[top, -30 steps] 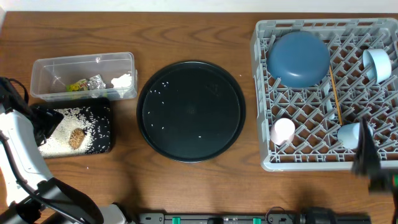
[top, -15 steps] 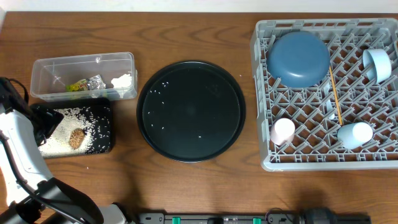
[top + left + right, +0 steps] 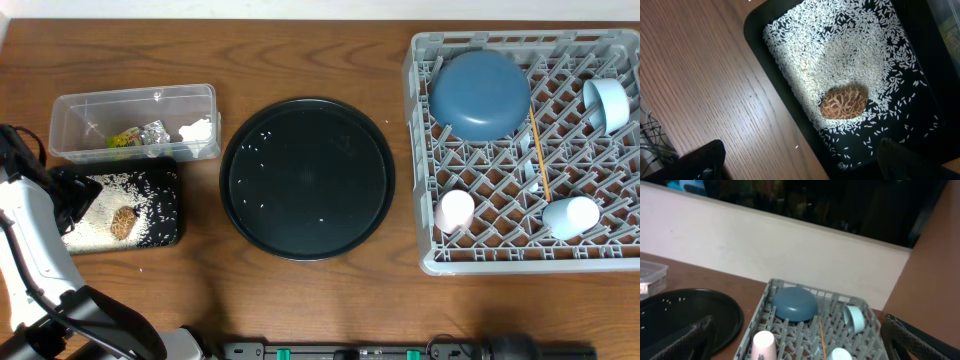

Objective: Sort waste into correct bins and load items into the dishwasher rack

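Left hand (image 3: 800, 162) spread wide, empty, above the shallow black tray (image 3: 935, 100); white rice grains (image 3: 840, 55) and the brown food scrap (image 3: 843, 102) lay in it just ahead of the fingertips (image 3: 705, 157). Clear tub (image 3: 134, 92), beyond the tray, held wrapper (image 3: 124, 139), foil (image 3: 154, 131), tissue (image 3: 197, 129). Right hand (image 3: 800, 342) spread, empty, raised over the worktop (image 3: 690, 273); dishwasher rack (image 3: 756, 317) ahead and below it, holding dark-blue bowl (image 3: 795, 305), pink cup (image 3: 762, 342), light-blue cup (image 3: 840, 355), chopstick (image 3: 821, 335)

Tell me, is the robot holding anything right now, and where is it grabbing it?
Nothing is held. Both are open and empty: the left tool over the black tray, the right tool facing the dishwasher rack.
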`<action>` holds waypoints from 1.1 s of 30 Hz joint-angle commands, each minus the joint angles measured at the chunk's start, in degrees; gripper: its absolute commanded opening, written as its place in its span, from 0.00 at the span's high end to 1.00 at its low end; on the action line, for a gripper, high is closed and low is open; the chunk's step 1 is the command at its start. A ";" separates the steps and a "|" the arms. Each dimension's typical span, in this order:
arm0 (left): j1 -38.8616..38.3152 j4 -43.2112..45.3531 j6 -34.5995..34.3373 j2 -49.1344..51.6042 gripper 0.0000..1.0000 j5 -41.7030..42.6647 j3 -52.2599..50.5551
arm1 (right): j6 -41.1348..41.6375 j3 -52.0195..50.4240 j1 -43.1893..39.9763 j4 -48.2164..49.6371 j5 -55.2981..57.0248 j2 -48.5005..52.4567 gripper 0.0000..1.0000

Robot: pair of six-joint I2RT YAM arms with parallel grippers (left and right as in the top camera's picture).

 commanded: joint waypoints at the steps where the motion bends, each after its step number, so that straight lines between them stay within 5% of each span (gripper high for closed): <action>1: 0.17 -0.15 -0.33 -0.33 0.02 -1.11 0.00 | -0.74 -3.96 0.70 2.32 -1.33 0.00 0.01; 8: 0.17 -0.15 -0.33 -0.33 0.02 -1.11 0.00 | 1.44 -16.96 0.70 16.11 -3.02 0.00 0.01; 25: 0.17 -0.15 -0.33 -0.33 0.02 -1.11 0.00 | 13.27 -55.91 0.66 67.89 -2.54 -0.07 0.01; 33: 0.17 -0.15 -0.33 -0.33 0.02 -1.11 0.00 | 17.03 -68.17 0.52 81.48 0.26 -0.09 0.01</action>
